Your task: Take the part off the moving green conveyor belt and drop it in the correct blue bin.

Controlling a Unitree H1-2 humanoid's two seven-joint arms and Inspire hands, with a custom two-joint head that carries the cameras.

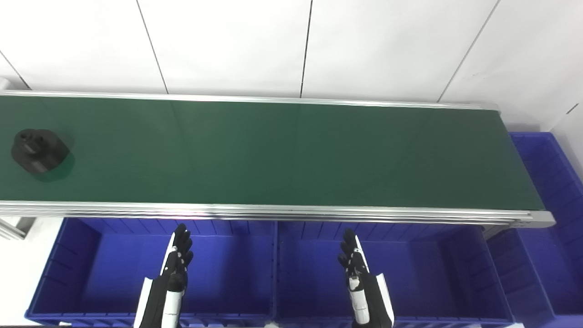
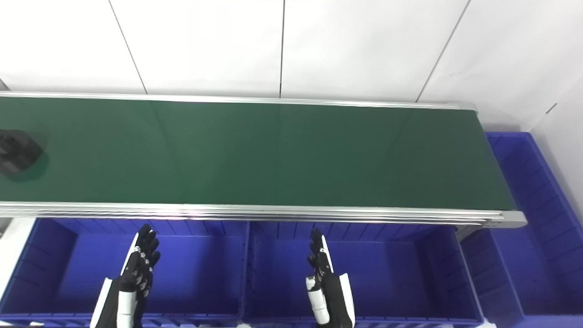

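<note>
Hovering nearest: left hand (image 1: pixel 177 257) and right hand (image 1: pixel 353 259), fingers released, holding nothing, over two blue bins (image 1: pixel 227 273). Waiting for pickup. Beyond, black part (image 1: pixel 38 150) riding far left on green belt (image 1: pixel 291 155); next, probably timing the left reach.

left hand (image 1: pixel 178 257): empty, fingers extended upward | right hand (image 1: pixel 353 259): empty, fingers extended upward

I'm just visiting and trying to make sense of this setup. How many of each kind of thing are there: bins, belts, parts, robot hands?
Blue bins: 3, left bin, middle bin, end bin
Green conveyor belt: 1
Black part: 1
Robot hands: 2, left hand, right hand, both open
Total: 7
</note>
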